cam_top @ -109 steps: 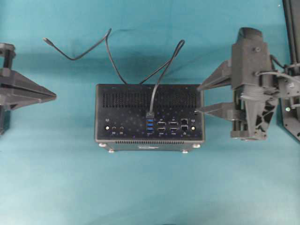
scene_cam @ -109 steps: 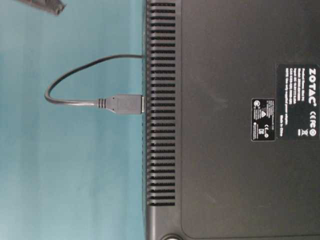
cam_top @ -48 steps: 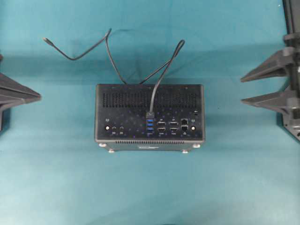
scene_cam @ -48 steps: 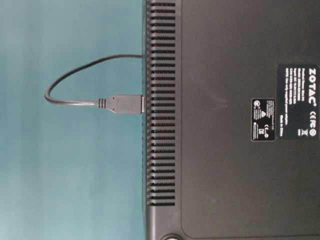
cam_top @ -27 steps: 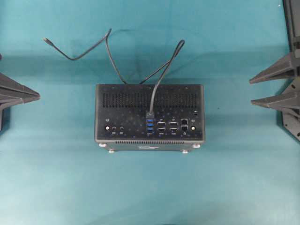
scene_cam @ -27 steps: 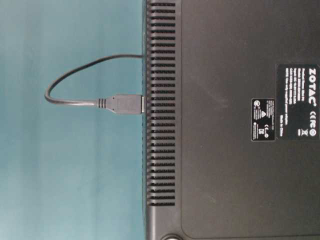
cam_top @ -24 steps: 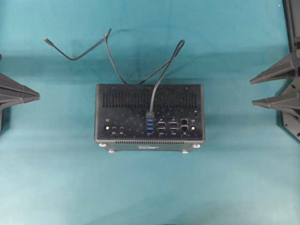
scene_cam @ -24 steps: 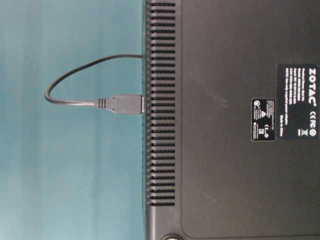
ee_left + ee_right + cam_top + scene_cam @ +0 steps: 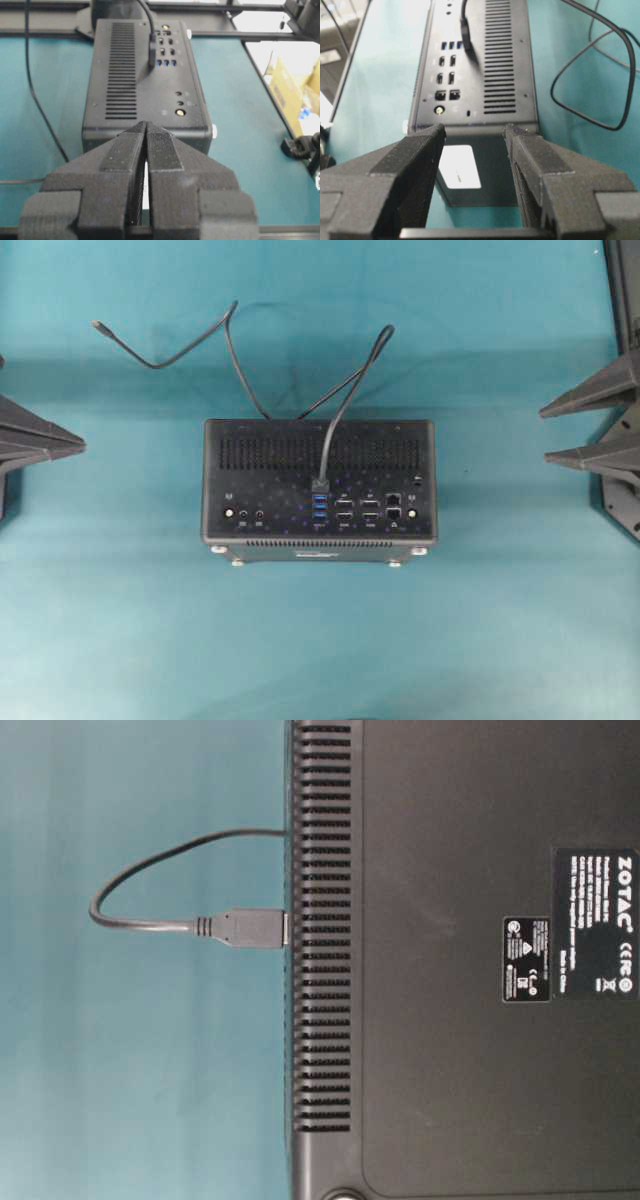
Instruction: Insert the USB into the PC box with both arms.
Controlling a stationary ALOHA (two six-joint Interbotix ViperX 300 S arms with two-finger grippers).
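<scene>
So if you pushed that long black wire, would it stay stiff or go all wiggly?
Probably wiggly. The cable lies in loose loops on the table, so it likely bends easily. Near the USB it would move less, since that end sits plugged into the PC box.

The PC box (image 9: 319,490) stands on the table (image 9: 320,640) between the left gripper (image 9: 83,448) and the right gripper (image 9: 543,434), well apart from each. The USB (image 9: 320,484) sits in its upward face, and the cable (image 9: 240,365) trails onto the table behind it.
</scene>
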